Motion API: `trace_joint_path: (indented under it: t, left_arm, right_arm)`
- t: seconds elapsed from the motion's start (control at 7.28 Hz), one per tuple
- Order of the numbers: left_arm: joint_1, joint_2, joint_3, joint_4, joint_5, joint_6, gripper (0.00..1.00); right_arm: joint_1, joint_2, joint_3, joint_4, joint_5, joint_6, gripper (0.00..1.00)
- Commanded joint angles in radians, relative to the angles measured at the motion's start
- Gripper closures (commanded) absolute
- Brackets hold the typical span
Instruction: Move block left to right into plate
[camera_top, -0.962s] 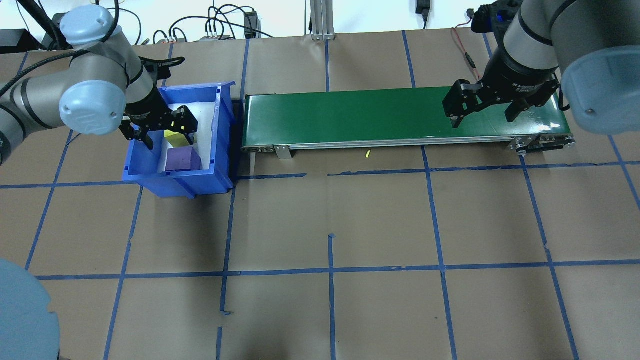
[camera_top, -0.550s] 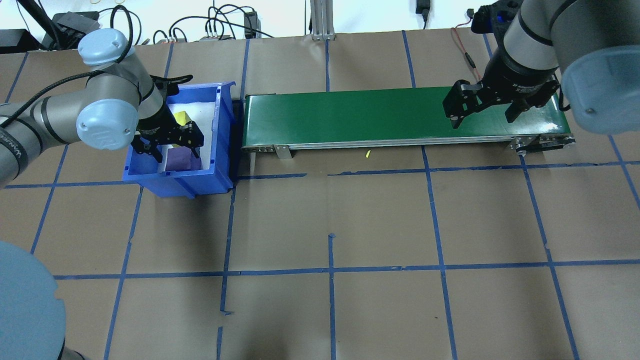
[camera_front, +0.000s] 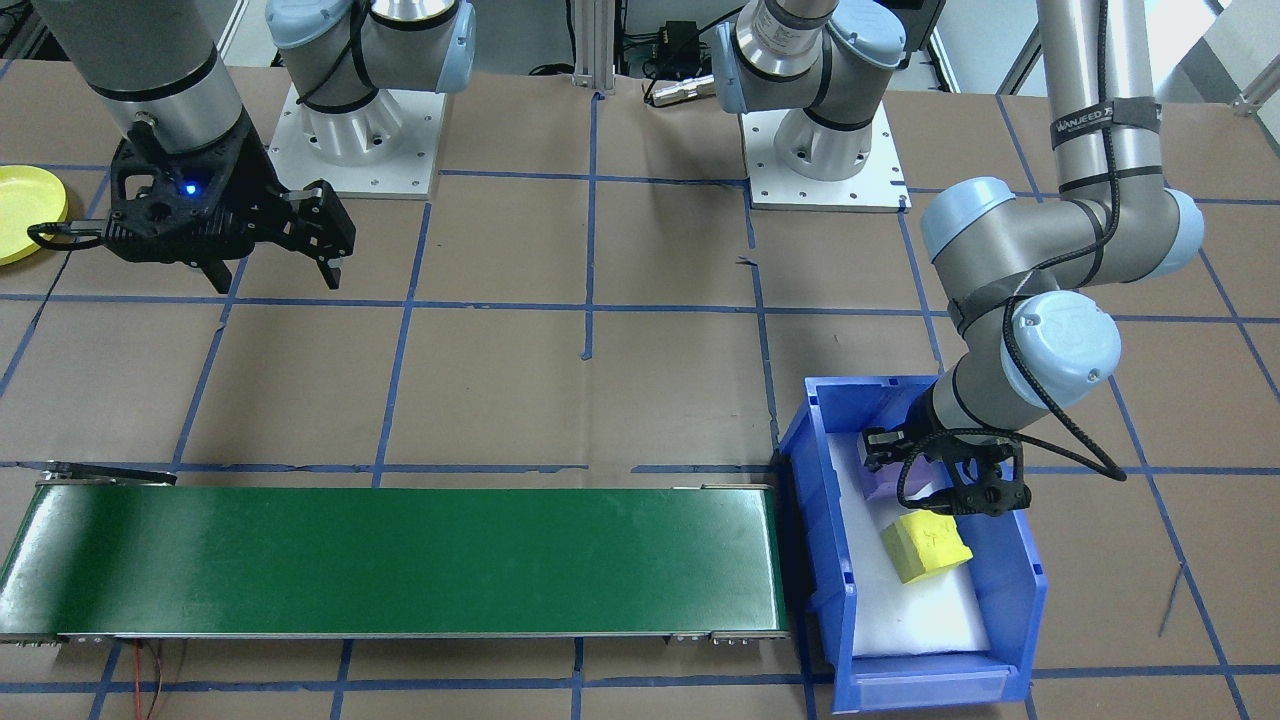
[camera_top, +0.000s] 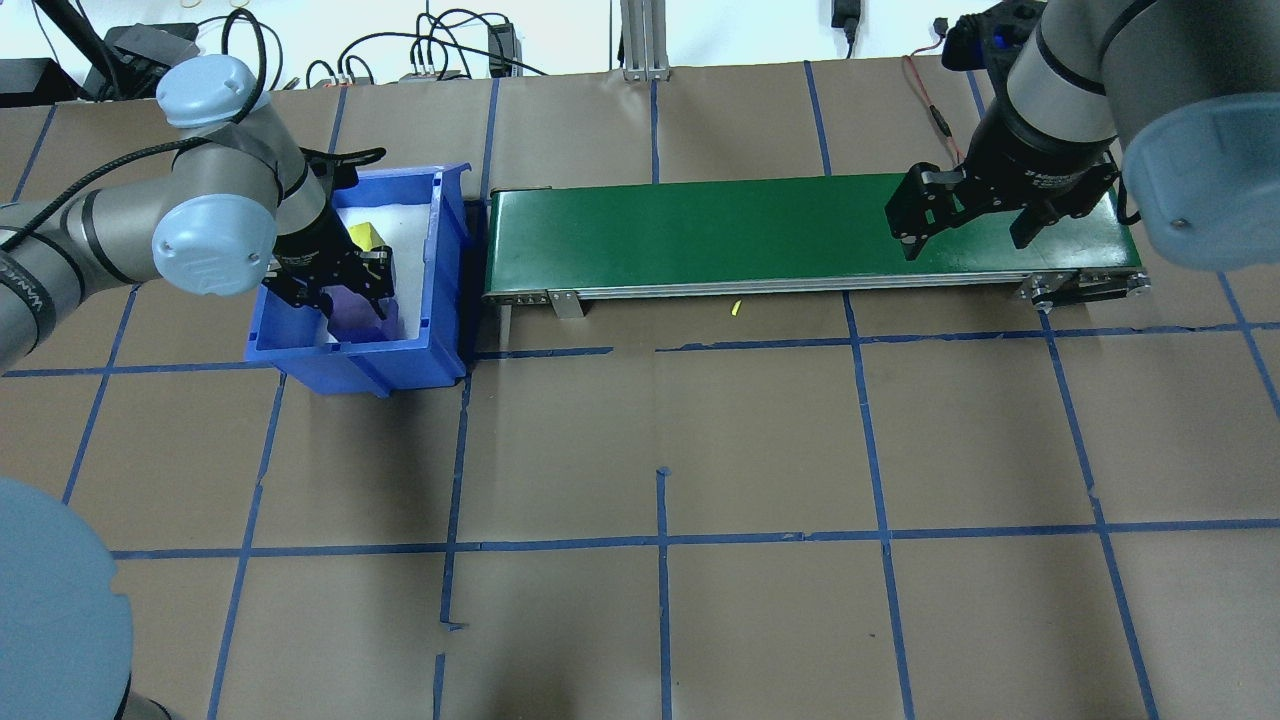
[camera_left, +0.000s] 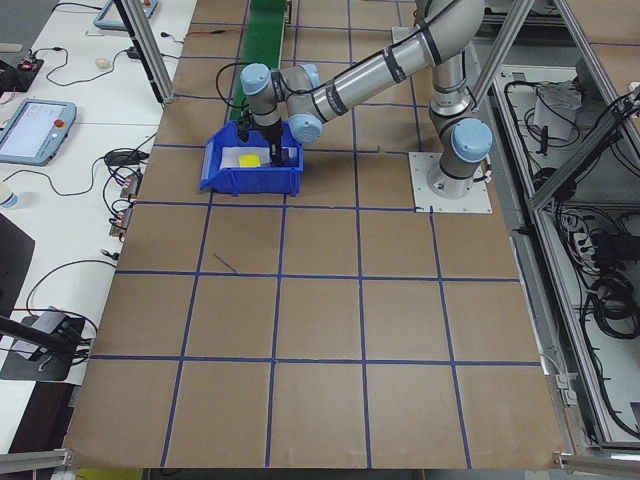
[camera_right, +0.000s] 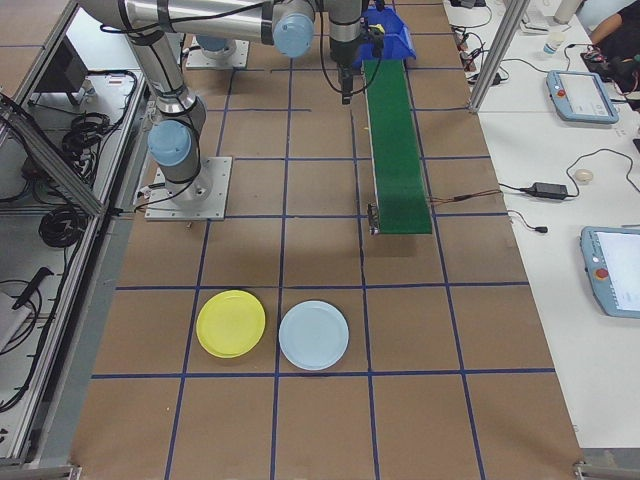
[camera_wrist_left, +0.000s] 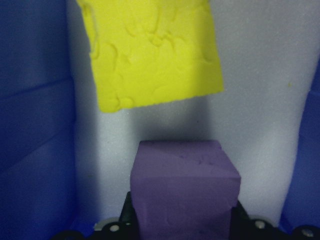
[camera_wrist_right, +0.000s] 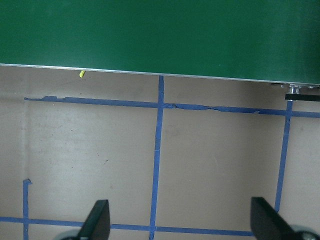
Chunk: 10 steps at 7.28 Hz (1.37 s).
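Left gripper (camera_top: 347, 290) down inside blue rectangular plastic bin (camera_top: 445, 250), clamped on purple foam cube (camera_wrist_left: 185, 192). Beside it, yellow foam block (camera_front: 925, 546). Right gripper (camera_top: 968, 228) spread wide, holding nothing, above table beside green conveyor belt (camera_top: 700, 235).

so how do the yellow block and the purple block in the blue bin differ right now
The purple block sits between the left gripper fingers, square to the wrist camera; the yellow block lies free beyond it, turned at an angle. The purple block looks smooth-faced, the yellow block lumpy. In the front-facing view the yellow block is fully exposed, the purple one mostly hidden. Both rest on the white liner in the blue bin.

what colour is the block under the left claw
Purple block, seen best in the left wrist view, between the left claw fingers.
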Motion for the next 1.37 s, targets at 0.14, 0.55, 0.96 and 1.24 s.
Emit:
trace_joint_path:
  t: [0.14, 0.55, 0.96, 1.24]
  left_arm:
    - [-0.002, 0.046, 0.136, -0.092, -0.004, -0.016, 0.76]
    - [-0.040, 0.049, 0.254, -0.136, -0.083, -0.040, 0.74]
    - [-0.184, -0.007, 0.269, -0.045, -0.084, -0.195, 0.74]
    - [-0.259, -0.059, 0.270, 0.027, -0.076, -0.243, 0.74]
  right_arm:
    - [0.001, -0.001, 0.002, 0.004, 0.001, 0.004, 0.00]
    - [0.001, 0.000, 0.003, 0.004, 0.035, 0.014, 0.00]
    - [0.001, -0.003, 0.035, -0.010, 0.038, 0.010, 0.00]
    - [0.001, -0.006, 0.034, -0.010, 0.023, -0.001, 0.00]
